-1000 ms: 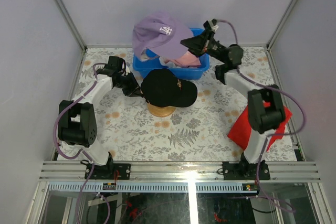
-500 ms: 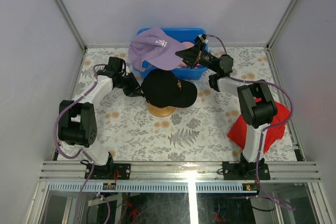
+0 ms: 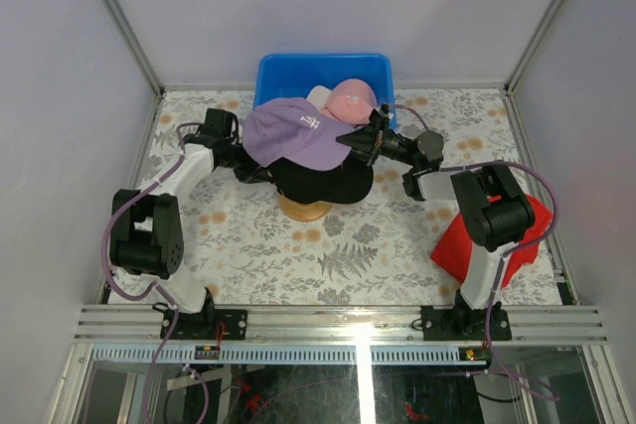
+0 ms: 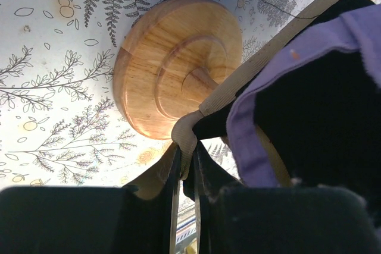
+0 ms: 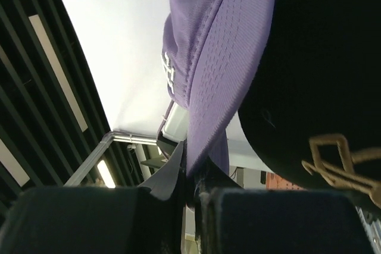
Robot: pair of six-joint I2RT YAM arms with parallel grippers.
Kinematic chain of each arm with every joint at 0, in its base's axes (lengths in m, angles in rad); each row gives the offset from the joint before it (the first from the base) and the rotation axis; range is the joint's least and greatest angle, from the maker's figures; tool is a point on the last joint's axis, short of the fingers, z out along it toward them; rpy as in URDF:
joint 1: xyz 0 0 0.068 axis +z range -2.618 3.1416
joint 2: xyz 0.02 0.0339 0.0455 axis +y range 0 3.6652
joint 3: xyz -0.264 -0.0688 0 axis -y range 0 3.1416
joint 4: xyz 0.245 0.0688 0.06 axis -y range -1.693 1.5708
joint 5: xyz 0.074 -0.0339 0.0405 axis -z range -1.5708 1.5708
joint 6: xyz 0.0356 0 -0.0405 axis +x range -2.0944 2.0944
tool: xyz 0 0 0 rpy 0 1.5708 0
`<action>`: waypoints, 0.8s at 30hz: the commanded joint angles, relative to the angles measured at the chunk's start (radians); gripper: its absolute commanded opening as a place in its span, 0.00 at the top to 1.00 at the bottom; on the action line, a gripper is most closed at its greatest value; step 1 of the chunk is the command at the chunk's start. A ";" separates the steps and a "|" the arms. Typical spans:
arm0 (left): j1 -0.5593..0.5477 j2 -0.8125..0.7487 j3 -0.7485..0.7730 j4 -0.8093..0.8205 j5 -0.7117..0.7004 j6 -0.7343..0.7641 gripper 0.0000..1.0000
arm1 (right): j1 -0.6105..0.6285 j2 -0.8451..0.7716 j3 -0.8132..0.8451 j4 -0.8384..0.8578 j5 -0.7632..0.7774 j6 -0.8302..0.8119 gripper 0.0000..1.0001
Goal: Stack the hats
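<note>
Hats first: the lavender fabric baseball cap (image 3: 293,131) is held by its brim in the right jaws, which are clamped shut on it. Its crown is draped beyond them over the black fabric cap with gold logo (image 3: 328,184). That black cap sits on the round tan wooden stand (image 4: 166,69), between the two sets of jaws. The left jaws are pinched on the black cap's edge, steadying the pile.

To seat it well, I judge the right jaws should ease the brim down and toward themselves, so the lavender crown centres on the black one. It looks offset toward the left jaws. They should let go only when the brims line up, while the left jaws hold on.

A second ago the lavender cap hung high beyond the right jaws, over the blue plastic bin (image 3: 288,71). It now lies low on the pile, uncovering the pink cap (image 3: 353,98) and white cap (image 3: 320,96) in the bin. The left jaws have not shifted.
</note>
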State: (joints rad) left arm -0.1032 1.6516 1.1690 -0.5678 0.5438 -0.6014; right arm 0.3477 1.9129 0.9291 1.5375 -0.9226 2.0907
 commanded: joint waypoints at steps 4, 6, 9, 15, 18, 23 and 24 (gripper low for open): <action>0.000 -0.009 -0.028 0.054 0.004 -0.006 0.92 | 0.007 -0.103 -0.124 0.029 -0.106 0.091 1.00; 0.000 -0.009 -0.031 0.055 0.003 -0.006 0.92 | 0.003 -0.112 -0.159 0.020 -0.126 0.089 1.00; 0.000 -0.011 -0.038 0.057 0.002 -0.005 0.92 | -0.012 -0.130 -0.206 -0.023 -0.164 0.055 1.00; 0.000 -0.020 -0.049 0.059 0.001 -0.002 0.93 | -0.122 -0.211 -0.250 -0.264 -0.258 -0.125 1.00; 0.000 -0.021 -0.051 0.059 0.004 -0.001 0.93 | -0.170 -0.276 -0.208 -0.591 -0.301 -0.364 1.00; 0.000 -0.022 -0.055 0.062 0.004 -0.003 0.93 | -0.159 -0.283 -0.120 -0.930 -0.307 -0.638 1.00; 0.000 -0.024 -0.057 0.062 0.003 -0.003 0.93 | -0.155 -0.281 -0.097 -1.007 -0.311 -0.701 1.00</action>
State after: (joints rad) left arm -0.1040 1.6436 1.1343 -0.5331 0.5663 -0.6102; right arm 0.1822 1.6581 0.7517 0.8928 -1.1553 1.6897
